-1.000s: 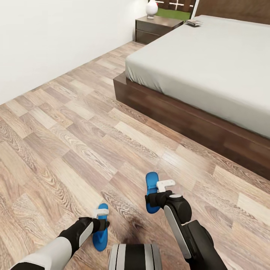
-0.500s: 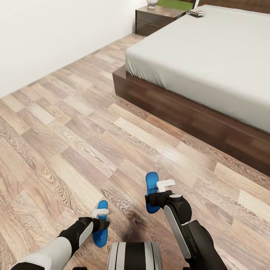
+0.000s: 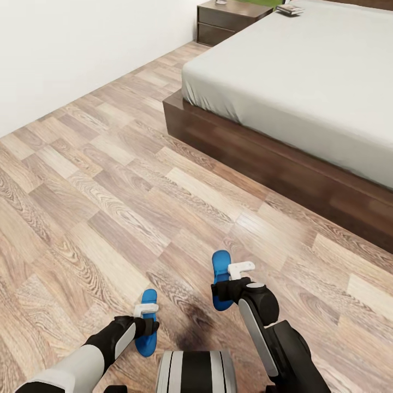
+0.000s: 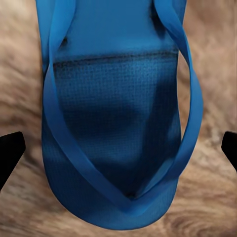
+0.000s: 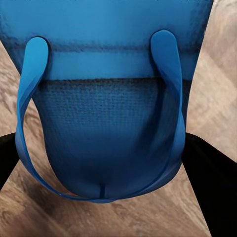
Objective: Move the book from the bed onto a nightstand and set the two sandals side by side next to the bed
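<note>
A blue sandal (image 3: 221, 265) is pinched in my right gripper (image 3: 221, 289), low in the head view; in the right wrist view both black fingers (image 5: 210, 192) press that sandal's (image 5: 108, 123) edges. The other sandal (image 3: 147, 299) is under my left gripper (image 3: 146, 322). In the left wrist view this sandal (image 4: 113, 123) sits between the fingertips (image 4: 10, 153), which stand apart from its sides, close over the floor. The book (image 3: 290, 9) lies at the far corner of the bed (image 3: 305, 82), beside a nightstand (image 3: 229, 19).
Wood-plank floor (image 3: 109, 207) stretches between me and the bed's dark base (image 3: 245, 153). A white wall (image 3: 65, 49) runs along the left. The strip of floor alongside the bed leads toward the nightstand.
The whole view has shifted: bed and nightstand slid upward in the picture. The left sandal slid up with the floor relative to my left gripper. The right sandal stayed fixed in the right gripper.
</note>
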Controlling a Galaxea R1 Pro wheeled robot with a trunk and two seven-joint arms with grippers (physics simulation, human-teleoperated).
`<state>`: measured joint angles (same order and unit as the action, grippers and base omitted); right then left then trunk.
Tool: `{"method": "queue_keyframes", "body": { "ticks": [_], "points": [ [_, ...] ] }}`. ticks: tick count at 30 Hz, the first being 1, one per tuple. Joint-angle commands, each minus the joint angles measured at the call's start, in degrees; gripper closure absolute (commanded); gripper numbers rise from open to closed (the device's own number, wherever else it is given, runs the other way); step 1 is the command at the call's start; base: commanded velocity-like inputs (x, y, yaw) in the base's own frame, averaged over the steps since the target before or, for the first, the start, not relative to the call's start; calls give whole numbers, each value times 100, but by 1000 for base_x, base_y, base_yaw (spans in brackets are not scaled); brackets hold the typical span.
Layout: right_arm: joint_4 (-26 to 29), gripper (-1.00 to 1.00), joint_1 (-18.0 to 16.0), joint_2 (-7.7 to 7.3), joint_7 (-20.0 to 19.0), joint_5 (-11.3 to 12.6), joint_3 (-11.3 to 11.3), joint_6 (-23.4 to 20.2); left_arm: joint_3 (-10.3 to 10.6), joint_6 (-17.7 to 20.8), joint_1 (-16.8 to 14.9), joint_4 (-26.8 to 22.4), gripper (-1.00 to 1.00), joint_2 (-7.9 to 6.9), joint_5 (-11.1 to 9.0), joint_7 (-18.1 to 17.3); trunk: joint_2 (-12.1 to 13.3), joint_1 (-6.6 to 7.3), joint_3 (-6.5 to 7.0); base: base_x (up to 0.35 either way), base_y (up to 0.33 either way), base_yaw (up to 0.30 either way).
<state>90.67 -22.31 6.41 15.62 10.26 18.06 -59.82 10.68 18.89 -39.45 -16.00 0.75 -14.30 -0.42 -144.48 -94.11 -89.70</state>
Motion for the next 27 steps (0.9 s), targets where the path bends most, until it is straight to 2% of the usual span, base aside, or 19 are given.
{"method": "queue_keyframes", "body": {
  "ticks": [1,4,9,24,27],
  "points": [
    [4,100,-3,0,65,66,4,-18,38,18,-1,-8,-100,-4,-55,6,-1,1,-3,0,0,0],
    [4,100,-3,0,64,70,4,-18,39,-8,-1,-8,-100,-4,-52,8,-1,1,-3,0,0,0],
    [4,100,-5,0,64,72,18,-18,39,-32,-1,-13,-100,-4,-50,13,-8,-12,-114,0,0,0],
    [4,100,-3,0,64,73,30,-18,39,-51,-2,-35,-100,-4,-54,8,-8,-12,-114,0,0,0],
    [4,100,-4,0,64,73,30,-18,39,-51,-1,-43,-100,-4,-54,7,-12,-20,-180,0,0,0]
  ]
}}
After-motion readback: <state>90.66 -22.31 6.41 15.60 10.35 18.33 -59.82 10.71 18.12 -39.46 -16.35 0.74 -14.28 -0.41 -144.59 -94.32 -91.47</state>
